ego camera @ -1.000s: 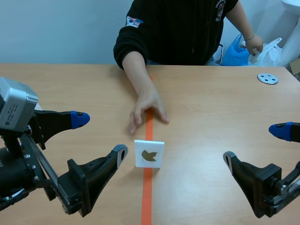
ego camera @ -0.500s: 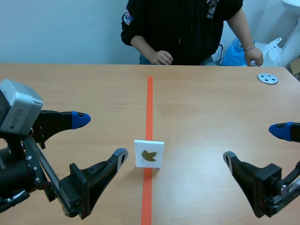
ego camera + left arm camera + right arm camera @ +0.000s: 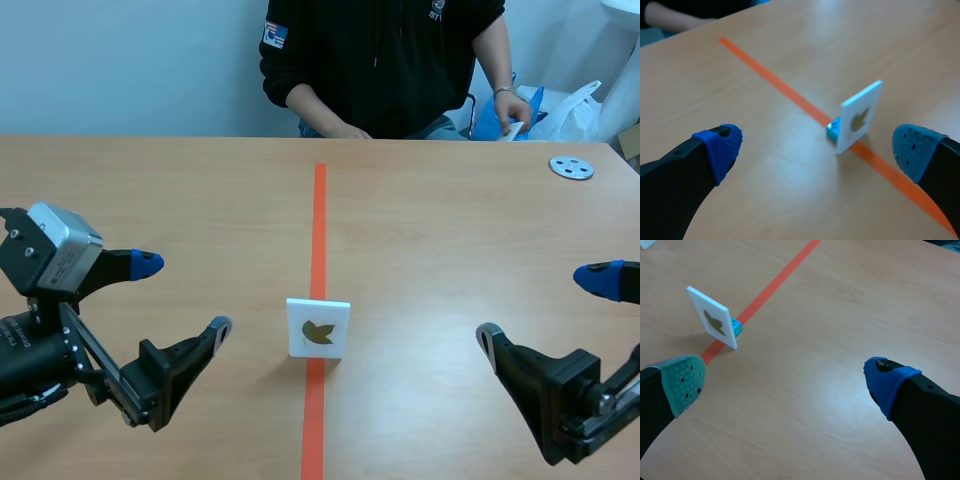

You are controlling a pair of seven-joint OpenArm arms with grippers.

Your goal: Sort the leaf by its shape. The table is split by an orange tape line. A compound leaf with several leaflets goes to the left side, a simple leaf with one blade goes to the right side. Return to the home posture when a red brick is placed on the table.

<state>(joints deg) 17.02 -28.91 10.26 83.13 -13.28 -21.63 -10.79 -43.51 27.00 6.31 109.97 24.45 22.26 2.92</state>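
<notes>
A small white card (image 3: 318, 327) showing a brown leaf picture stands upright on the orange tape line (image 3: 318, 230), held by a blue base (image 3: 834, 130). The leaf shape looks like a single lobed blade. My left gripper (image 3: 180, 297) is open, left of the card (image 3: 860, 116) and apart from it. My right gripper (image 3: 548, 310) is open at the right, well away from the card (image 3: 713, 318). Nothing is held by either.
A person sits across the table with one hand (image 3: 509, 110) at plastic bags (image 3: 565, 108) at the back right. A grey round disc (image 3: 571, 168) lies near the far right edge.
The person's hand left the tape line and pulled back off the table. My left arm drew back to the left, away from the card. The right arm stayed still.
</notes>
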